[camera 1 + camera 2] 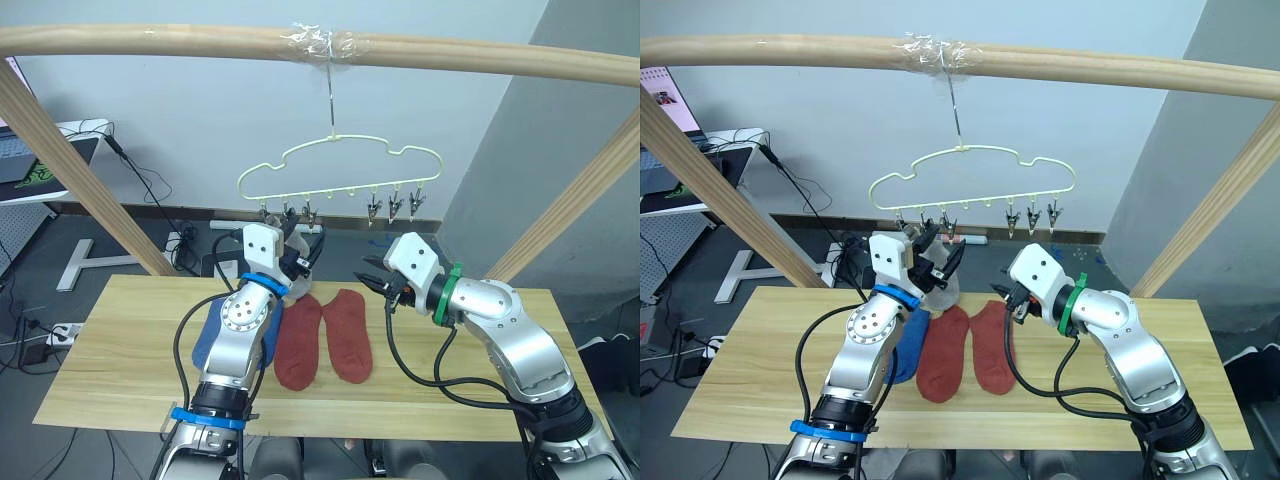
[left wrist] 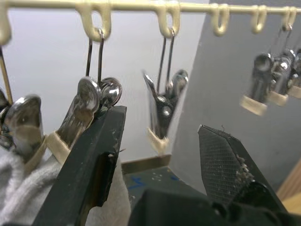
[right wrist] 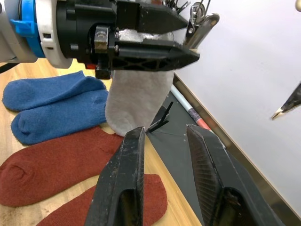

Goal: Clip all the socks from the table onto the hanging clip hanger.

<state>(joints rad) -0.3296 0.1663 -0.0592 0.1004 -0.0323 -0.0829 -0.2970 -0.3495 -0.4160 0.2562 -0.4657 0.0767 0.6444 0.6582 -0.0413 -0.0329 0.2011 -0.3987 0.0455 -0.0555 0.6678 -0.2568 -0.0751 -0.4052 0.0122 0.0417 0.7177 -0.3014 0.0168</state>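
Observation:
The pale-yellow clip hanger (image 1: 340,160) hangs by its hook from the top pole, with a row of metal clips (image 1: 395,208) under it. A light grey sock (image 3: 136,101) hangs from the clips at its left end. My left gripper (image 1: 303,256) is raised beside that sock, open, with a free clip (image 2: 162,110) between its fingers. Two rust-red socks (image 1: 298,342) (image 1: 348,335) lie side by side on the table (image 1: 120,380). Blue socks (image 3: 56,106) lie left of them, partly behind my left arm. My right gripper (image 1: 372,278) hovers open and empty above the red socks.
A wooden frame surrounds the table: a top pole (image 1: 150,40) and slanted poles at left (image 1: 70,160) and right (image 1: 580,200). A desk with a laptop (image 1: 40,160) stands at far left, and cables lie on the floor behind.

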